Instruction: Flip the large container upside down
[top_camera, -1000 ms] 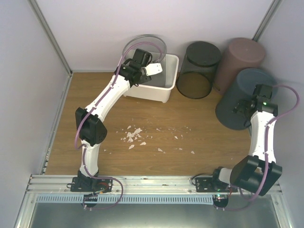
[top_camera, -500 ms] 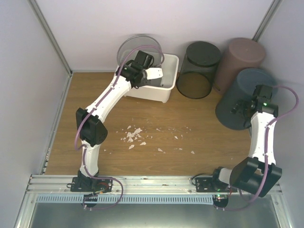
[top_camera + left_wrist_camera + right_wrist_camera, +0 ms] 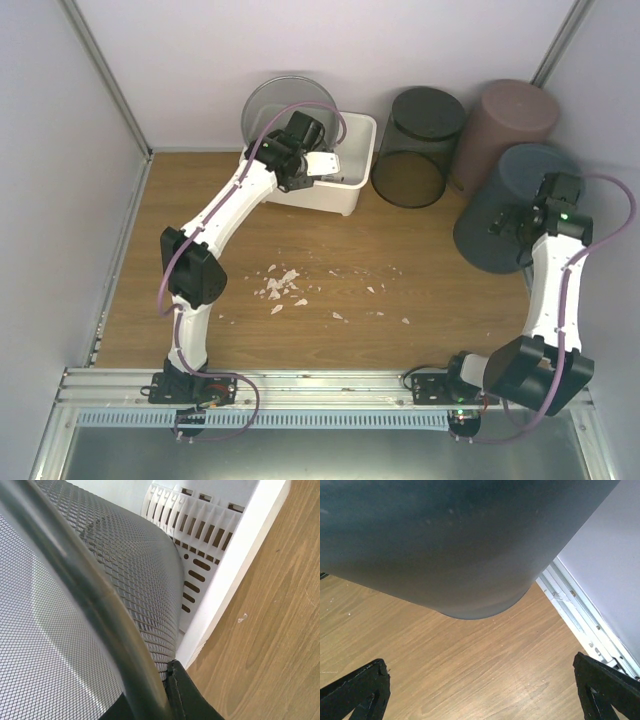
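Now gripping mesh bin (image 3: 75,630) rim with left claw (image 3: 162,696), above white crate (image 3: 345,185). Right claw (image 3: 480,695) wide open, empty, near dark grey bin (image 3: 455,540) on tabletop (image 3: 450,300).

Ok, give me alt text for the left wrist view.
A grey wire-mesh bin fills the left, its dark rim running diagonally down to a black gripper finger. Behind it is a white slotted tub; wooden table at right.

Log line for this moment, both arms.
left gripper: shut on mesh bin rim, bin tilted at white crate | right gripper: open, facing dark grey bin | status: mesh bin not inverted
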Robot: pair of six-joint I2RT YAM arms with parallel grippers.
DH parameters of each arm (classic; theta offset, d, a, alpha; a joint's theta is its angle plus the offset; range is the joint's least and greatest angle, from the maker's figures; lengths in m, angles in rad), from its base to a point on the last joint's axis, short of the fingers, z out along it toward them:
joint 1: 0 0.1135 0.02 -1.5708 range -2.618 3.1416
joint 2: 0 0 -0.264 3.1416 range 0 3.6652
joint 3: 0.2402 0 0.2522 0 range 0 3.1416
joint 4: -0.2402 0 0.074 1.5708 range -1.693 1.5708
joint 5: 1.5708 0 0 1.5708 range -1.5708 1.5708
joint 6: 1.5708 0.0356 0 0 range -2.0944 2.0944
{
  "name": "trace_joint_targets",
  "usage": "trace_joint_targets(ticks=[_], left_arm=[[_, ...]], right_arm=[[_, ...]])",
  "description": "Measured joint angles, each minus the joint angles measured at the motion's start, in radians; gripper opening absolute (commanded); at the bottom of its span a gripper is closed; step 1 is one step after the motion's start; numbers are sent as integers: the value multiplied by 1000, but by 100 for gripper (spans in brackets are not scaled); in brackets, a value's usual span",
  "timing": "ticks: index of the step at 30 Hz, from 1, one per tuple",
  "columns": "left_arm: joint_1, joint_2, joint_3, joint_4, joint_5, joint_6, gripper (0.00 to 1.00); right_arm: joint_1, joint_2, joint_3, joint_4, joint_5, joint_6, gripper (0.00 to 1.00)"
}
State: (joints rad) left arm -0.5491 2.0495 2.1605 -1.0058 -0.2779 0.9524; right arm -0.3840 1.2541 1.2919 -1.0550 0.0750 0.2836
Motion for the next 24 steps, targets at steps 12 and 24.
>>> trace_joint_targets(ticks=[12, 24], left_arm=[[-62, -142, 0, 28, 23, -98, 0], [-166, -400, -9, 209, 194, -378, 0]], right_arm=[[0, -54, 137, -35, -95, -35, 100], [0, -104, 281, -61, -186, -43, 99]])
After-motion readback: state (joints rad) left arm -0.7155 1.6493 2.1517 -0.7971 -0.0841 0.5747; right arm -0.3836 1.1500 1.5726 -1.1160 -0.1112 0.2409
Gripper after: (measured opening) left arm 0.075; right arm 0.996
